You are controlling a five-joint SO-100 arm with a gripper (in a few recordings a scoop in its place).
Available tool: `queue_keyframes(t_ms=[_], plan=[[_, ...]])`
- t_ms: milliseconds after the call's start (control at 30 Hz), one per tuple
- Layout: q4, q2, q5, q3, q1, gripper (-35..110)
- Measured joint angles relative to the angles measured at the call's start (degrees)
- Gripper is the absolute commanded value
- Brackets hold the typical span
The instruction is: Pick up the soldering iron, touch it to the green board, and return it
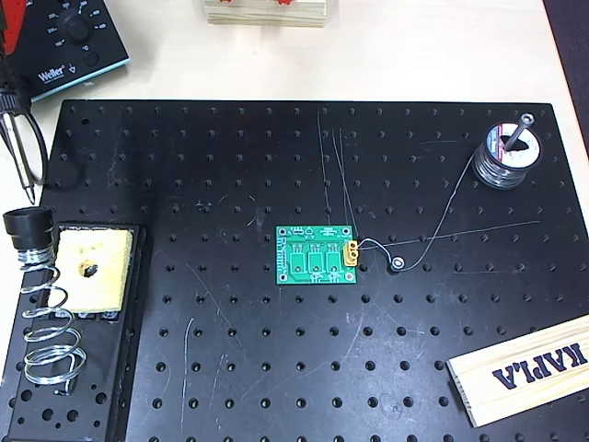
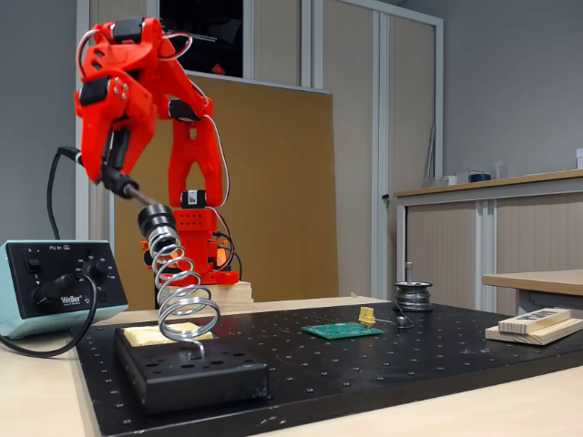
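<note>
Matt black perforated plate (image 1: 276,368), shiny wire-coil stand (image 1: 48,322), wooden block (image 1: 525,368)

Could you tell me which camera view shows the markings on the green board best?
The overhead view: the green board faces the camera, so its white markings and yellow connector read clearly. The fixed view shows the board nearly edge-on, a thin green sliver.

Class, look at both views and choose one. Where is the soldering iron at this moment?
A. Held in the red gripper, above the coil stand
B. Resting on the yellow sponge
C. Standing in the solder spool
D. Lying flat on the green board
A: in the fixed view the red gripper clasps the soldering iron, tip pointing down just above the coil stand, far from the green board.
</note>
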Motion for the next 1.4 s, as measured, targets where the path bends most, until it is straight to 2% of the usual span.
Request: queue_keyframes(t_ms=[467, 733, 967, 1400], plan=[[-0.3, -3.9, 0.2, -0.9, -1.0, 0], [-0.3, -11.2, 0.0, -7.6, -1.7, 0], [0.2, -17.1, 0.9, -15.7, -5.7, 0], [-1.1, -19.7, 6.2, -19.2, -15.1, 0]])
